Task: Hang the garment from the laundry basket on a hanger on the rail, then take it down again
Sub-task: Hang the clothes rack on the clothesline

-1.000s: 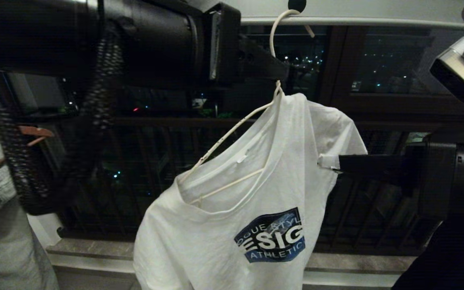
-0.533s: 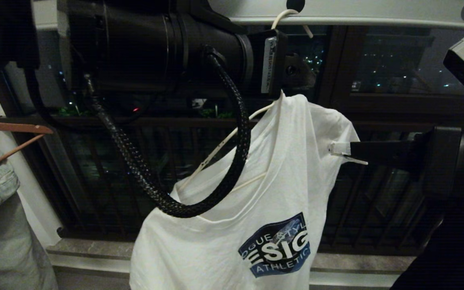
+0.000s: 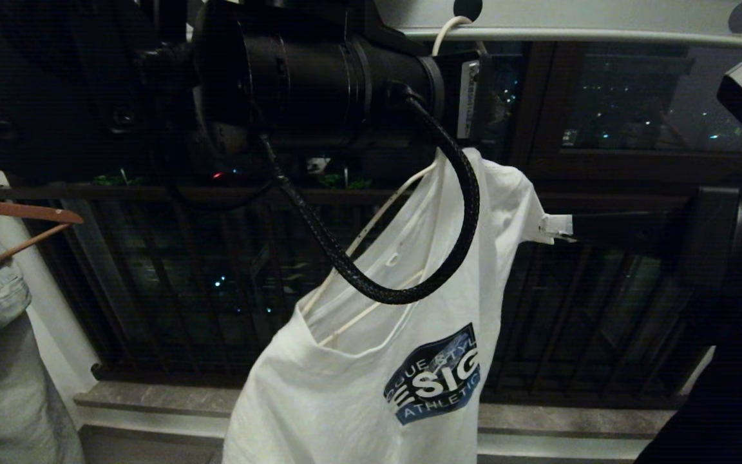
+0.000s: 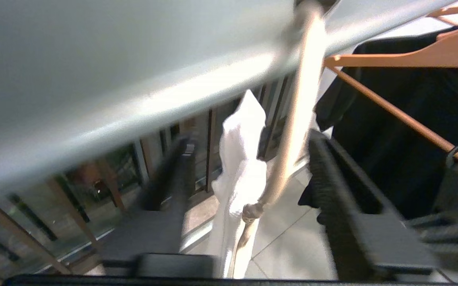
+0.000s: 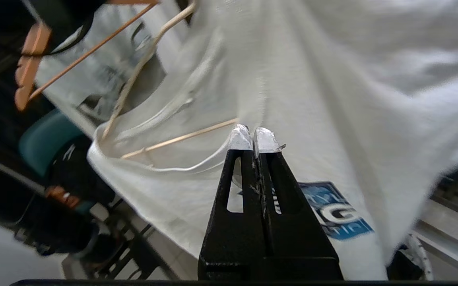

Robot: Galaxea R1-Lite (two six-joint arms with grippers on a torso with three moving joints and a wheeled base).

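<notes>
The garment (image 3: 371, 386) hangs skewed on the hanger (image 3: 371, 232) hooked over the rail (image 3: 603, 19), right gripper (image 5: 255, 137) jaws clamped on its sleeve to steady it, left gripper (image 4: 249, 174) jaws apart astride the hanger's neck.

Dark balcony railing (image 3: 171, 270) — night windows (image 3: 635, 96)

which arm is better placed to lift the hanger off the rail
Left, probably: its open fingers straddle the hanger neck just below the rail, while the right gripper is shut on the T-shirt.

Left gripper (image 4: 249, 159) jaws straddle hanger (image 4: 292, 131) neck under rail (image 4: 133, 107); wooden hangers (image 4: 404, 63) crowd one side.
</notes>
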